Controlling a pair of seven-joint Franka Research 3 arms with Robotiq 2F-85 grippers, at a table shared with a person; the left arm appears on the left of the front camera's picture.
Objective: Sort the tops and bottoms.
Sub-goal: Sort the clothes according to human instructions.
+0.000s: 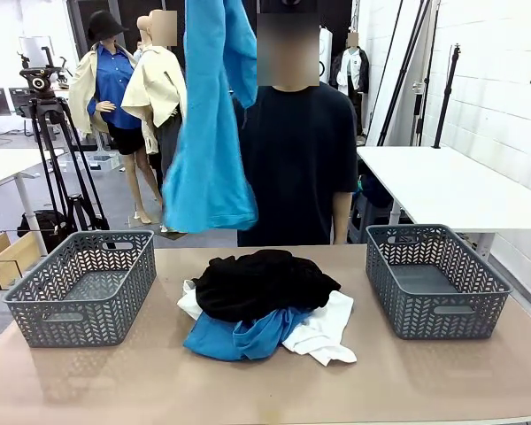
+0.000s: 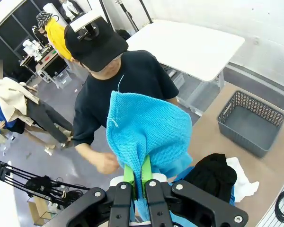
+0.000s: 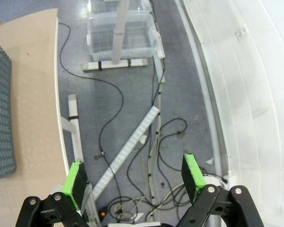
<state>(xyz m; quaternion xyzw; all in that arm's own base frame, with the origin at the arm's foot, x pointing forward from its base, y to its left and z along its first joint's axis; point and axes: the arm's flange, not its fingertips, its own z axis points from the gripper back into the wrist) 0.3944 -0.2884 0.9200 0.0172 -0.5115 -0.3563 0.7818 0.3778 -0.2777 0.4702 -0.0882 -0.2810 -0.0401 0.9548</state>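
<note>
Front view: a blue top [image 1: 208,115] was hung high before the person [image 1: 296,159], its upper end cut off by the frame. At the table's [image 1: 265,390] middle the black bottoms [image 1: 261,283] were heaped over a second blue top [image 1: 239,338] and white tops [image 1: 323,329], both largely hidden. A left basket [image 1: 84,283] and a right basket [image 1: 434,279] were set by the side edges.

Left wrist view: the blue top's knit weave was seen, pinched between the left claw's [image 2: 137,174] pads.

Right wrist view: the right claw [image 3: 135,177] was spread wide, nothing held, over floor cables [image 3: 132,142] past the table's edge.
</note>
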